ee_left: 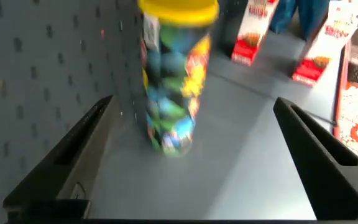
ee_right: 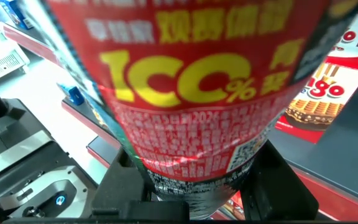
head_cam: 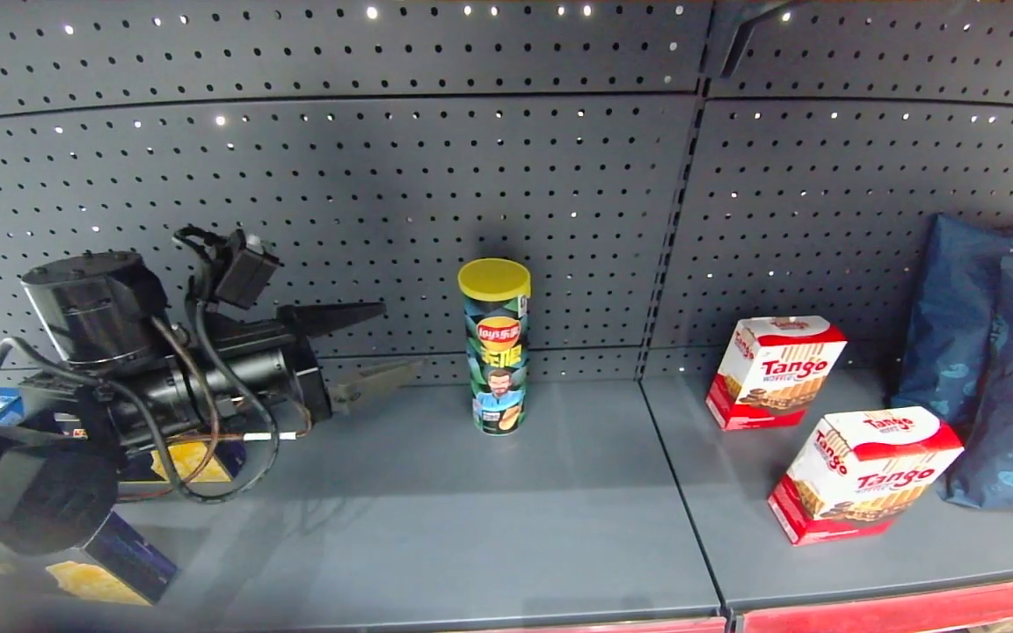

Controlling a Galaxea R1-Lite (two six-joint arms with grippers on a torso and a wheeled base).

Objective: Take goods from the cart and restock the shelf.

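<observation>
so far: one can shelved, a second in hand

status: partly done, by my reading. a yellow-lidded can (head_cam: pixel 495 347) stands upright on the shelf (head_cam: pixel 471 527), close to the pegboard back wall, with nothing gripping it. the left fingers (head_cam: pixel 339 318) lie level just left of that can, spread wide, apart from it and holding nothing. the right fingers (ee_right: pixel 122 190) are clamped on the lower part of a red can (ee_right: pixel 191 112), which hangs in front of the shelf edge and is not yet set down. it looks like the next item to go in. how much stock is left in the cart cannot be told.

containers:
- yellow-lidded can: lid on, contents hidden.
- red can: top out of sight, contents hidden.
- rear wafer box (head_cam: pixel 775 369): right of the yellow-lidded can, closed.
- front wafer box (head_cam: pixel 863 475): further right of that can and nearer the shelf edge, closed.
- blue bags (head_cam: pixel 990 352): far right of the can, beyond both boxes, apparently sealed.
- blue boxes (head_cam: pixel 111 571): left of the can, under the left arm, closed.
</observation>
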